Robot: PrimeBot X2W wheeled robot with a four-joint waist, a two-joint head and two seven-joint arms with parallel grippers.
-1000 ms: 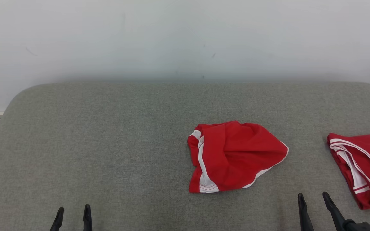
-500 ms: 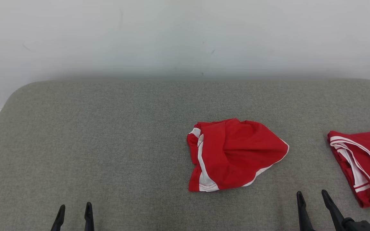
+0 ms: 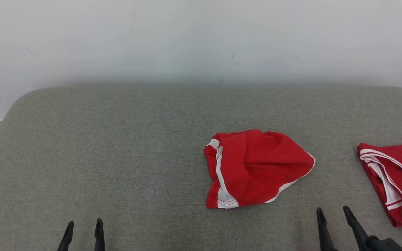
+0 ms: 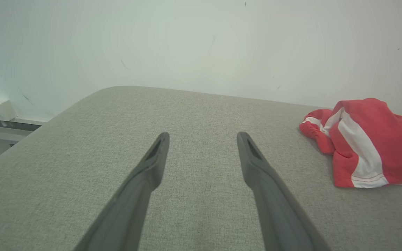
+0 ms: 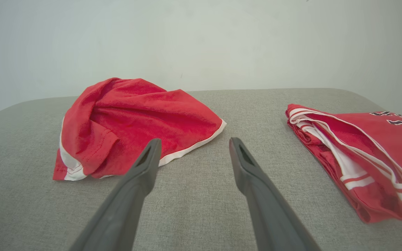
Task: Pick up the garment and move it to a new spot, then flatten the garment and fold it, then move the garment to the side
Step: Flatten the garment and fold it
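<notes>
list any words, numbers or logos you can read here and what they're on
Nothing can be read in full.
folded red jersey on the right: dark white-edged letters, seen at a flat angle and cut by the picture edge, unreadable.
crumpled red garment: no text, just white stripes.
white wall box: no marking legible.

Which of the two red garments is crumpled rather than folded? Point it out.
The crumpled garment in the middle, bunched with a white side stripe. The folded garment lies at the right edge.

Left claw (image 3: 84, 222), right claw (image 3: 332, 208); dark tapered fingers (image 4: 148, 174)
</notes>
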